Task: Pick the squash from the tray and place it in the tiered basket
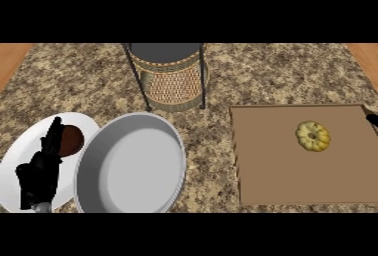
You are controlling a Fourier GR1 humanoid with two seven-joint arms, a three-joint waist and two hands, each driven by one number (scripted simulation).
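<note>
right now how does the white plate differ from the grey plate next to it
The white plate sits at the counter's left edge; the grey plate lies to its right and overlaps its rim. The white plate carries a dark brown round item and has the left hand over it; the grey plate carries nothing. The grey plate shows more of its face and looks larger. Both are round and lie left of the tray.

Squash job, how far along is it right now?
Nothing is done yet: the squash lies untouched on the brown tray. The right hand barely shows at the view's right edge, near the tray; the left hand rests over the white plate. Grasping, lifting and placing in the tiered basket remain.
</note>
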